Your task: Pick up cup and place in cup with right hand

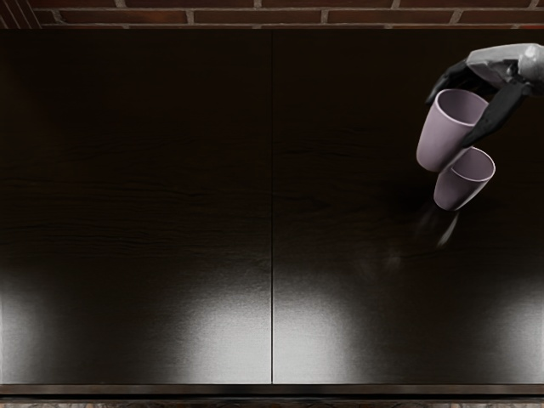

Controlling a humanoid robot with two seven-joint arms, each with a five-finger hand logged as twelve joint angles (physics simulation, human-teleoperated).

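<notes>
At the upper right of the head view, my right hand [463, 106] has its dark fingers around the upper part of a light purple cup [442, 138]. This cup looks larger in the picture and tilts slightly, its open rim facing up. Just below and to its right is a second purple cup [459, 189], also mouth up, on the table. The bottom of the held cup overlaps the second cup's rim region in the picture, beside it rather than inside it; whether they touch I cannot tell.
The dark wooden table [170, 170] has a seam down its middle and bright reflections along the front. A brick wall [255, 15] runs behind its far edge.
</notes>
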